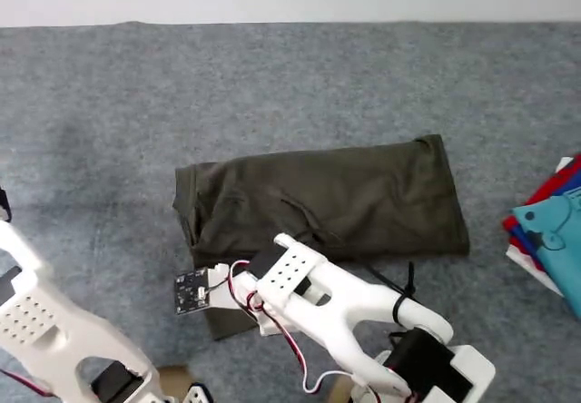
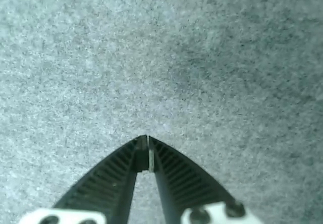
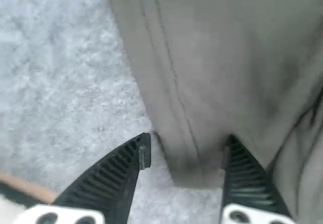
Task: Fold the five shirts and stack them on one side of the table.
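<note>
An olive-green shirt (image 1: 336, 199) lies partly folded in the middle of the grey felt table (image 1: 182, 85). My right arm (image 1: 300, 285) hangs over the shirt's near left corner. In the right wrist view my right gripper (image 3: 187, 151) is open, its fingers standing on either side of a folded hem corner of the olive shirt (image 3: 212, 57). My left arm (image 1: 45, 330) sits at the near left, off the shirt. There my left gripper (image 2: 147, 143) is shut with nothing in it, over bare felt (image 2: 151, 57).
A stack of folded shirts (image 1: 549, 240) in red, blue, teal and white lies at the table's right edge. A pale wall runs along the far side. Bare felt stretches across the far and left parts of the table.
</note>
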